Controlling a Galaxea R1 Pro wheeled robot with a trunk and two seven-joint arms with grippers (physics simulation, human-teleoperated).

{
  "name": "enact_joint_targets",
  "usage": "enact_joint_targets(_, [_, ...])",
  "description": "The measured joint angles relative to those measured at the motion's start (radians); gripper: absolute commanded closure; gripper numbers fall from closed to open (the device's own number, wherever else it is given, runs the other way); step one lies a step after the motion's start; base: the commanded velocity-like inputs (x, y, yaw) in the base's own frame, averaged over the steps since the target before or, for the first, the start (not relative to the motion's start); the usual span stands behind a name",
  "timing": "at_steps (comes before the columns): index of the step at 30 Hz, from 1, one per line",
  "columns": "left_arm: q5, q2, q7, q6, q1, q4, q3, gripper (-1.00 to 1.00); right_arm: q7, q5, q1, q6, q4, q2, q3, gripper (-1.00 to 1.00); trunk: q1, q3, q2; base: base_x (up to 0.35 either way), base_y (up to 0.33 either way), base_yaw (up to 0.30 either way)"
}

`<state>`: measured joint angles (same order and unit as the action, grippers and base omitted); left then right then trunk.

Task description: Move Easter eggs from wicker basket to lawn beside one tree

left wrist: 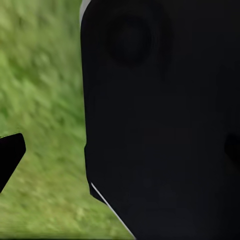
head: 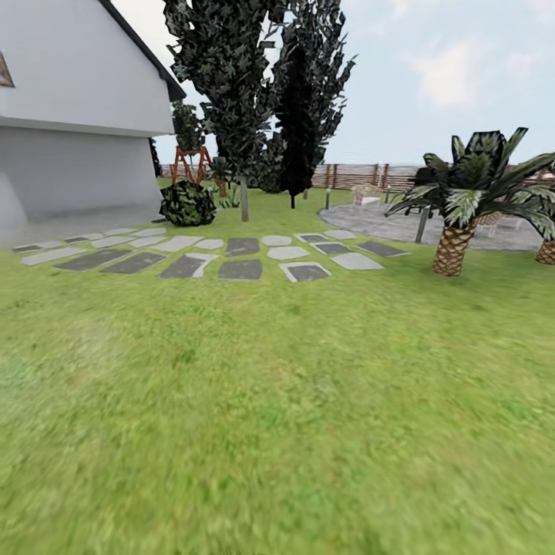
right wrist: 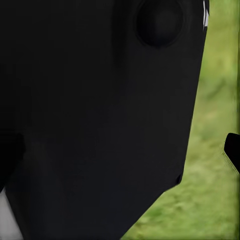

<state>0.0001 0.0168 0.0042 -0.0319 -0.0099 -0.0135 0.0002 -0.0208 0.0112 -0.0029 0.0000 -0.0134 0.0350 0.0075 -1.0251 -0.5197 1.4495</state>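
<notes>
From the head view, the lawn [head: 277,416] spreads short and green with yellowish mottling up to grey stepping stones [head: 208,258], a white house [head: 77,116], dark cypress-like trees [head: 254,85] and a scaly palm [head: 462,208]. In the left wrist view, blurred grass [left wrist: 45,100] lies beyond a dark robot body [left wrist: 160,120] and one black fingertip [left wrist: 9,155]; the left pincer's state cannot be told. The right wrist view likewise shows grass [right wrist: 215,150] past a black fingertip [right wrist: 232,147], its pincer's state unreadable.

Lawn [head: 277,401] across the foreground; stepping stones [head: 208,258] beyond it, running left to centre. House [head: 77,116] behind them at left, bush [head: 187,203] just beside its corner. Palm [head: 462,208] right; fence [head: 362,174] farthest back.
</notes>
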Motion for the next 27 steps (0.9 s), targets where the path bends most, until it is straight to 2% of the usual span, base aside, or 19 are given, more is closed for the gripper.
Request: enact_joint_targets(27, [0.001,0.0,0.0,0.0,0.0,0.0,0.003,-1.0,-0.003,-0.002,0.0,0.0,-0.002,0.0,-0.001,-1.0,0.0,-0.019,0.0,0.0,0.0,0.272])
